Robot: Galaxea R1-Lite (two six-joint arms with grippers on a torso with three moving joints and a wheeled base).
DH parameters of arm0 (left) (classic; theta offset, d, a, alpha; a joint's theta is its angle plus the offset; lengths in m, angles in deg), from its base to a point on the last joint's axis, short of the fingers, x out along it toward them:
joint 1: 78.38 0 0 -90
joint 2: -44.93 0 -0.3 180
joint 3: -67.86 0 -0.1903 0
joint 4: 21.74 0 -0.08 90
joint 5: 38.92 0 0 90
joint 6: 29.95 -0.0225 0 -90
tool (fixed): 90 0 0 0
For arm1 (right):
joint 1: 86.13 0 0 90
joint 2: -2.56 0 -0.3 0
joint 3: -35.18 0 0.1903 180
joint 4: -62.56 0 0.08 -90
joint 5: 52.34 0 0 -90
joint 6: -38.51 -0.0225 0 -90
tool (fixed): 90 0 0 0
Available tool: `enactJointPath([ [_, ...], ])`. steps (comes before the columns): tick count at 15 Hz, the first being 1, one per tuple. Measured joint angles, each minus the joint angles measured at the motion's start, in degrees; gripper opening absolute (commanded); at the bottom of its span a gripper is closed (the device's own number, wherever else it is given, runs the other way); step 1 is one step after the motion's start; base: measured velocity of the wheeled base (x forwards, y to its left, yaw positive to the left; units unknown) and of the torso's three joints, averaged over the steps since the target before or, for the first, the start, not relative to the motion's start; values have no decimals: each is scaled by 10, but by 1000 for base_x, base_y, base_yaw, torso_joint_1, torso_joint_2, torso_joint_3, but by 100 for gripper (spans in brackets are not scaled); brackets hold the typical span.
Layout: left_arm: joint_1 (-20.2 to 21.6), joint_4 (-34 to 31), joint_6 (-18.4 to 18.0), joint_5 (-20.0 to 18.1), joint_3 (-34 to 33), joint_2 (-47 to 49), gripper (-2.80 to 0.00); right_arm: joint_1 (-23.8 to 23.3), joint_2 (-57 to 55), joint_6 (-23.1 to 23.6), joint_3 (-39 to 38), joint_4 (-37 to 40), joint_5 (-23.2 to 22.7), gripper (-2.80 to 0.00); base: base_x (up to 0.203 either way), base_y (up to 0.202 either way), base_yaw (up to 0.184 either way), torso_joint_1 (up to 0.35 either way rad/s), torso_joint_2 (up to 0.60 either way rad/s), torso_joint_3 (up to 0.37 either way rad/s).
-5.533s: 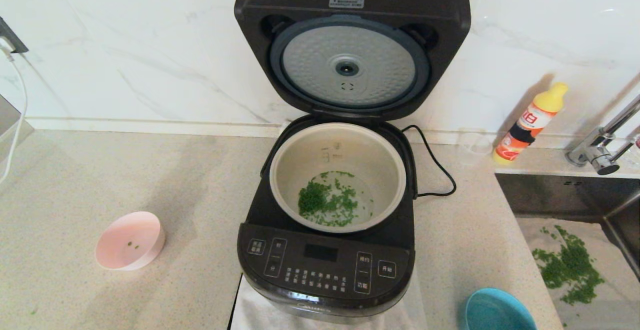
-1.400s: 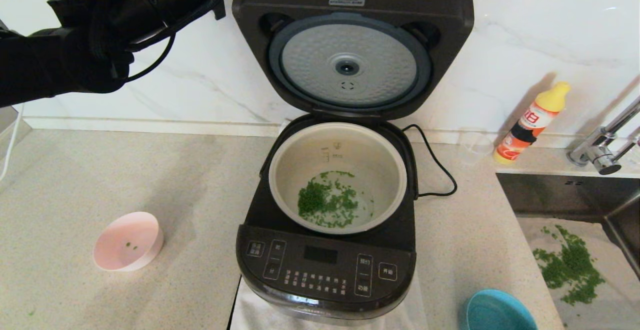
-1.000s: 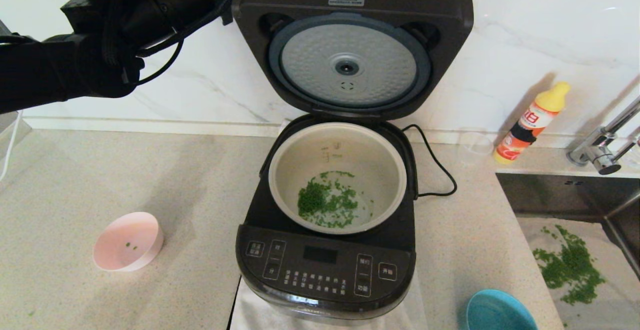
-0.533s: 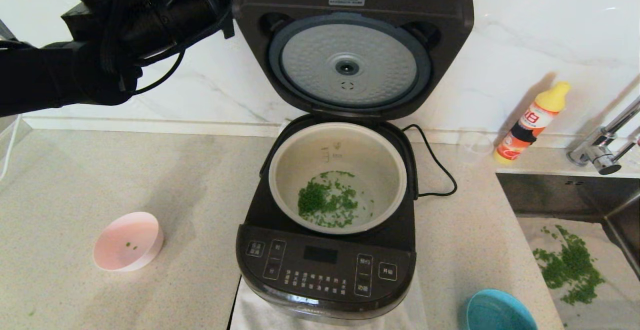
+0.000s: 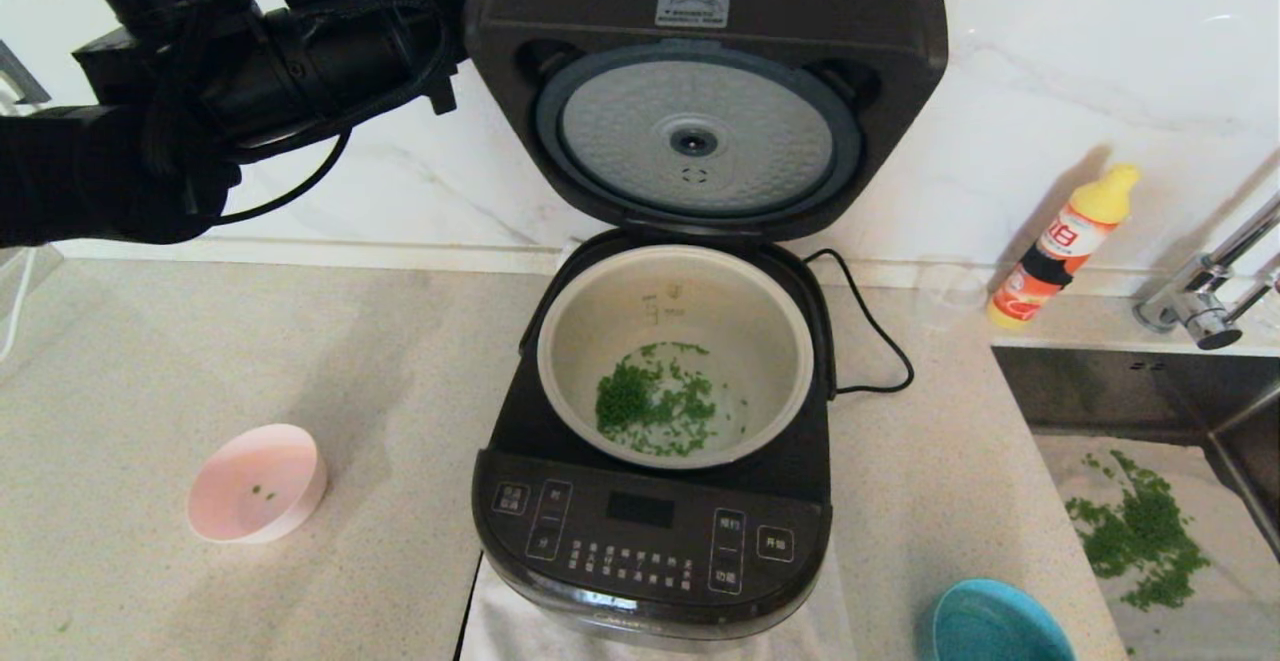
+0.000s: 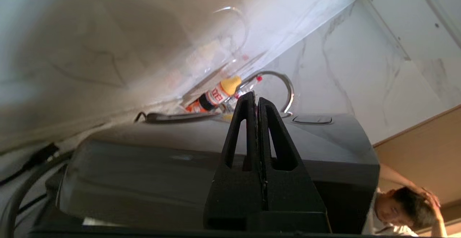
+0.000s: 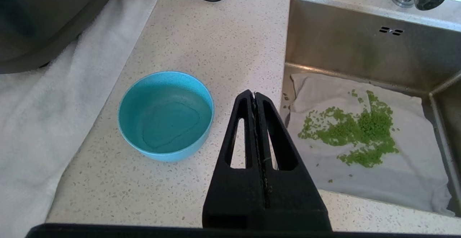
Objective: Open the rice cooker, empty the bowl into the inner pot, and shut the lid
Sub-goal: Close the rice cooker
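The black rice cooker (image 5: 650,531) stands mid-counter with its lid (image 5: 700,1) raised, dimpled silver plate facing me. Green bits lie in the bottom of the off-white inner pot (image 5: 690,291). A pink bowl (image 5: 258,484) with a few green specks sits on the counter to the left. An empty blue bowl (image 5: 995,626) sits at front right. My left arm (image 5: 250,71) reaches behind the lid's upper left edge. Its gripper (image 6: 256,99) is shut, lying against the lid's outer top (image 6: 162,140). My right gripper (image 7: 254,94) is shut, empty, above the counter beside the blue bowl (image 7: 165,113).
A yellow-capped orange bottle (image 5: 1060,246) and a tap (image 5: 1200,311) stand at the back right. The sink holds a cloth (image 5: 1180,621) strewn with green bits. The power cord (image 5: 870,331) loops right of the cooker, which sits on a white towel (image 5: 500,621). The marble wall is close behind.
My left arm came in from the upper left and reached behind the lid's left edge. The lid's top edge has dipped slightly forward in the last half second.
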Motion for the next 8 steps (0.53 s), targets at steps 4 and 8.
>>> enactJointPath([
  [4, 0, 1, -17, -14, -52, -35, -280, 0, 0, 0, 0, 0, 0, -280, 0, 0, 0, 0, 0, 0],
  [8, -1, 1, -48, -16, -125, -69, -280, 0, 0, 0, 0, 0, 0, -280, 0, 0, 0, 0, 0, 0],
])
